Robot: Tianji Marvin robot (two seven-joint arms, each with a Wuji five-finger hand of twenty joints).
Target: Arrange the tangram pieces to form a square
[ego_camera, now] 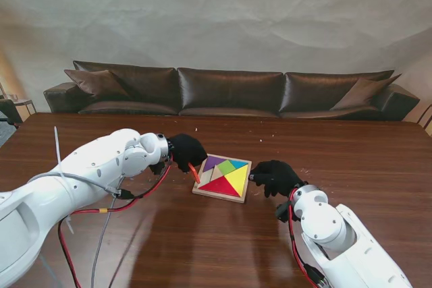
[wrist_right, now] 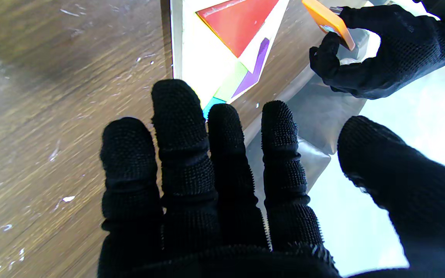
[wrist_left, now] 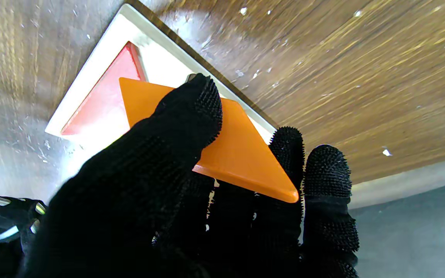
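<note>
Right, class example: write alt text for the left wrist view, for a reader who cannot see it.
A black-gloved left hand pinches an orange parallelogram between thumb and fingers, holding it over the edge of a pale tangram tray. A red triangle already lies in the tray, which rests on a brown wooden table.

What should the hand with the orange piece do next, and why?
Probably lower the orange parallelogram into the tray's bare left gap. The left hand pinches it just over that edge, beside the red triangle, while the right hand rests open at the tray's right side.
</note>
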